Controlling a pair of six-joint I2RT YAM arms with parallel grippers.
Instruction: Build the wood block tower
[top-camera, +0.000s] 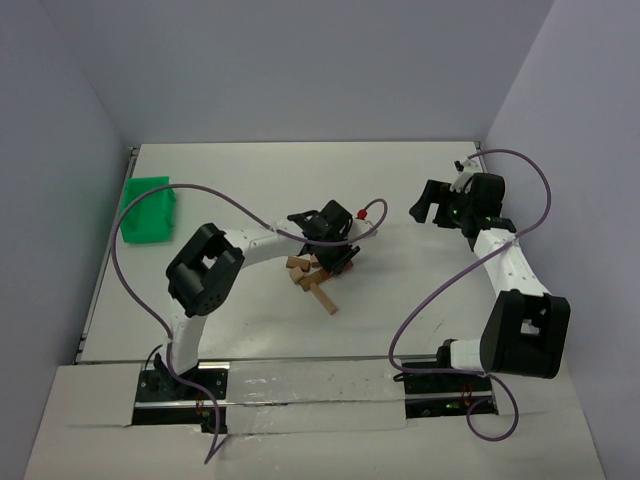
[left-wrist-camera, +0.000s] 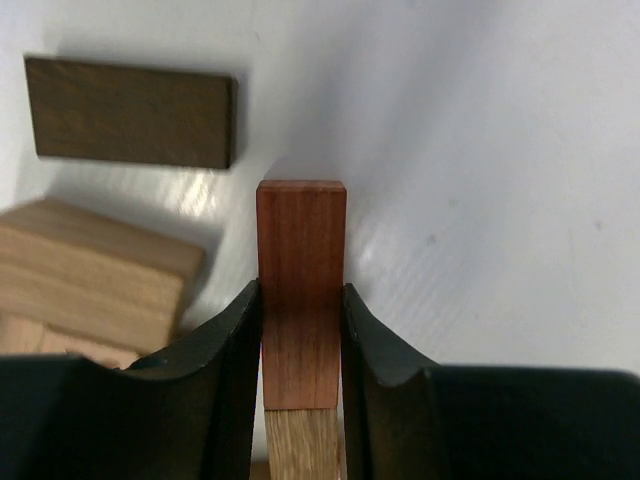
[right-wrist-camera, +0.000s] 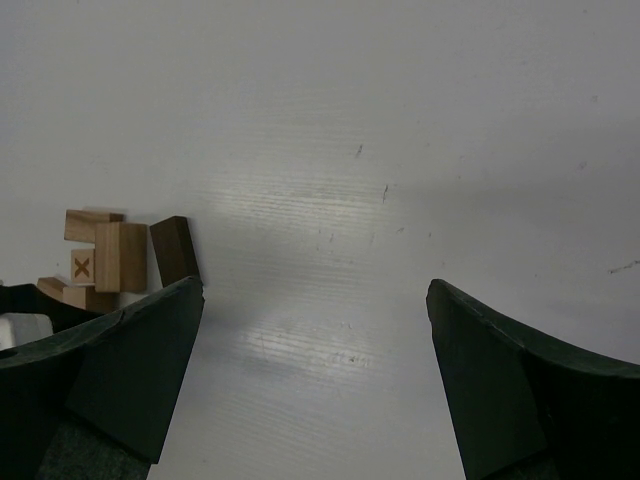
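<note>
Left claw (left-wrist-camera: 300, 300): clamped on a red-brown block (left-wrist-camera: 300, 235), one finger on each long side; the far end of the block sticks out past the fingertips.
Right claw (right-wrist-camera: 315, 370): fingers wide apart, holding nothing, over the bare table (top-camera: 400, 180) on the right, well apart from the wood.
Where the blocks are: a loose pile of blocks (top-camera: 312, 280) lies near the middle of the table, just under the left claw. No upright tower shows yet.
Close to the held block: a dark block (left-wrist-camera: 130, 112) lies flat to the far left of it, not touching. Some tan blocks (left-wrist-camera: 90, 280) lie at the left, just beside the left finger. A pale block (left-wrist-camera: 300, 440) shows between the fingers on the near side of the red-brown one. I cannot tell if the two are joined, stacked or only in line.
Marked piece: the block with an X (right-wrist-camera: 82, 266) sits in the pile, beside a tan block, seen from the right wrist.
How the wood handles: I judge it light, stiff and hard, so it does not bend or crush. The faces look smooth, so a weak grip may let it slide.
Where to hold: on two flat opposite sides, near the middle of the length, with the bottom face free for setting down.
Risk: a small push can turn a narrow piece or knock its neighbours.
Not for the task: the green tray (top-camera: 150, 208) at the far left.
</note>
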